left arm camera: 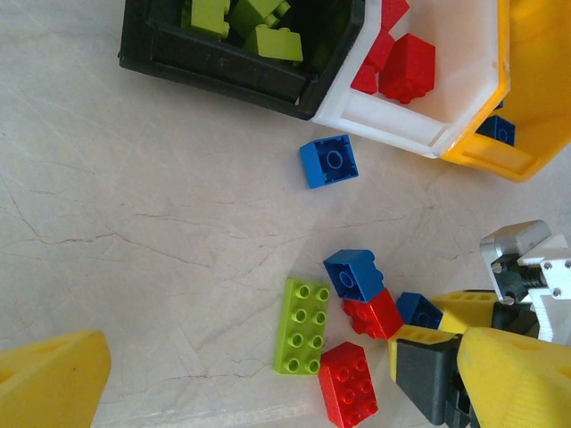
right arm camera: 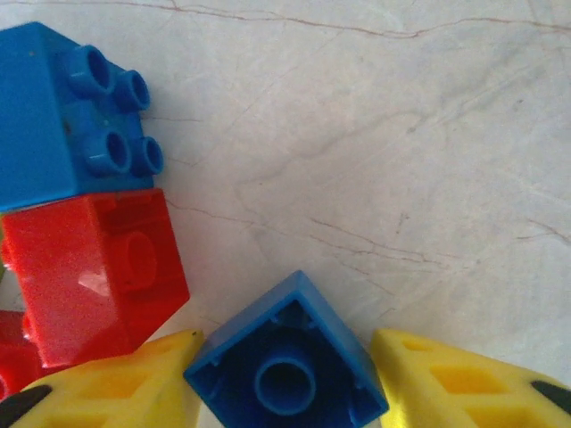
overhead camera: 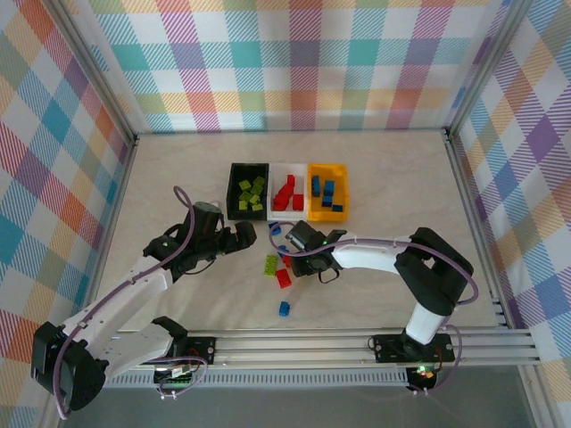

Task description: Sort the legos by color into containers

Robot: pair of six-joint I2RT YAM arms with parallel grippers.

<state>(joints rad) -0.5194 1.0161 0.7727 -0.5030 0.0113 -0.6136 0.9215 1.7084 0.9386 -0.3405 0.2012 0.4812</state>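
Observation:
Three bins stand in a row: black [overhead camera: 248, 169] with lime bricks, white [overhead camera: 287, 168] with red ones, orange-yellow [overhead camera: 327, 215] with blue ones. Loose legos lie in front of them: a long lime brick [left arm camera: 302, 325], a red brick [left arm camera: 349, 383], a blue brick [left arm camera: 354, 274] against a second red one [left arm camera: 375, 314], and a lone blue brick [left arm camera: 328, 161] by the white bin. My right gripper [right arm camera: 285, 392] is closing on an upturned blue brick [right arm camera: 285, 357] at table level. My left gripper [left arm camera: 285, 388] hovers open to the left of the cluster, holding nothing.
Another blue brick [overhead camera: 284, 308] lies alone nearer the arm bases. The two grippers [overhead camera: 245, 236] [overhead camera: 294, 247] are close together just in front of the bins. Checkered walls enclose the marble table [overhead camera: 401, 178] on three sides.

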